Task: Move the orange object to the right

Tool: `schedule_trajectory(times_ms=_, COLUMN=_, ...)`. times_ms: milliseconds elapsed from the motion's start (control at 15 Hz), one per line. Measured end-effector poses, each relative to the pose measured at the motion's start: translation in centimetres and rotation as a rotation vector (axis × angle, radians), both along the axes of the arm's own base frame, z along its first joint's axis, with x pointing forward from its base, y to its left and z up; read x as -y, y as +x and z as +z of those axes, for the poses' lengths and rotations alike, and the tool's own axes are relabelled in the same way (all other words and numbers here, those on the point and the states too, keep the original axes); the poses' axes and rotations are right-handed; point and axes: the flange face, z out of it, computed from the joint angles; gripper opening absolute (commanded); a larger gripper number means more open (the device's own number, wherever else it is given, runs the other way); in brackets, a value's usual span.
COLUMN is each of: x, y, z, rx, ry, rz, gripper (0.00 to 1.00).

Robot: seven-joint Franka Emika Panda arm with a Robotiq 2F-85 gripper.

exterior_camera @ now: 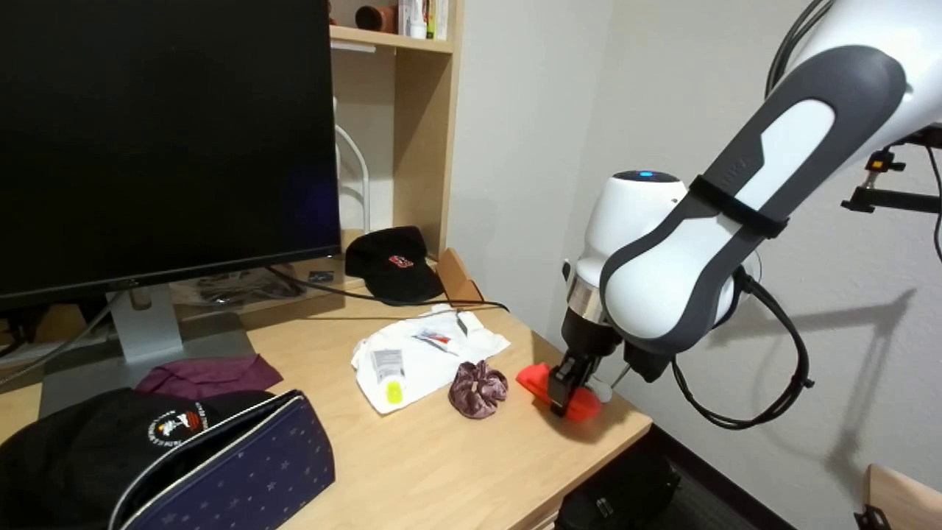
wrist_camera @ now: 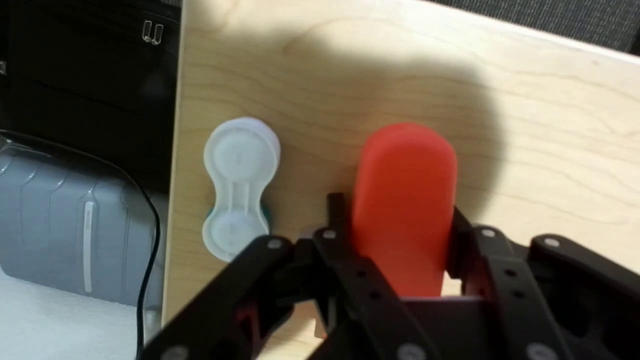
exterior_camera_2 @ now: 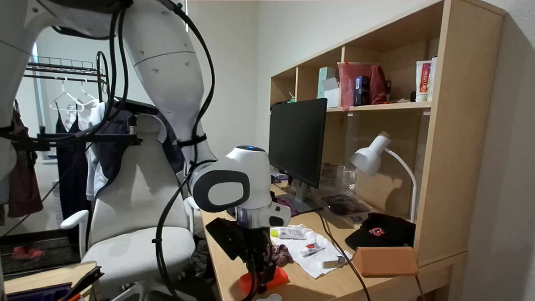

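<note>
Orange object [wrist_camera: 404, 207] clasped across its waist, near the scrunchie [exterior_camera: 471, 403]

The gripper [wrist_camera: 399, 217] has one finger along each long side of the orange object, and in the wrist view both seem to bear on it, so I judge the jaws to be grasping it. Squeezing it across the narrow way makes sense: the long sides run nearly straight and give the fingers something to press, while the rounded end would offer little. In an exterior view an end pokes out on either side of the near finger, so the hold looks to be around the middle, which should help keep it from tipping. Whether it rests on the desk [exterior_camera: 456, 464] or hangs just above it, I cannot tell.

Seen from the scrunchie, the orange object is near, on the side away from the tube [exterior_camera: 388, 368]. The lens case [wrist_camera: 239, 192] lies farther out from the scrunchie, beyond the orange object and close to the desk's edge. The tube rests on a white cloth [exterior_camera: 480, 342], or perhaps paper, that reaches up to the scrunchie from the other side; it may be spread there to keep small things together.

Whose right the task means is not said. If the carry leads away from the scrunchie, the lens case could be bumped, so a lift before travel would be wise; toward the scrunchie, a finger might snag it.
</note>
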Motion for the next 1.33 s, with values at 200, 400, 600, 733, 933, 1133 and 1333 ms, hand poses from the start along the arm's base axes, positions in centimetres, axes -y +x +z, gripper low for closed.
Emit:
schedule_trajectory(times_ms=200, x=0.1, y=0.0, z=0.2, rx=0.003, ry=-0.001, rz=-0.001, gripper=0.19)
schedule_trajectory(times_ms=400, x=0.2, y=0.4, z=1.6, rx=0.032, ry=-0.011, rz=0.006, gripper=0.19)
schedule_trajectory(times_ms=600, x=-0.1, y=0.7, z=4.0, rx=0.071, ry=-0.033, rz=0.039, gripper=0.19)
schedule_trajectory(times_ms=733, x=-0.8, y=0.9, z=5.5, rx=0.096, ry=-0.054, rz=0.071, gripper=0.19)
schedule_trajectory(times_ms=933, x=-2.3, y=1.5, z=7.5, rx=0.108, ry=-0.085, rz=0.102, gripper=0.44)
schedule_trajectory(times_ms=1133, x=-3.5, y=2.1, z=8.9, rx=0.098, ry=-0.092, rz=0.123, gripper=0.44)
schedule_trajectory(times_ms=1333, x=-3.6, y=2.1, z=9.0, rx=0.098, ry=-0.092, rz=0.125, gripper=0.19)
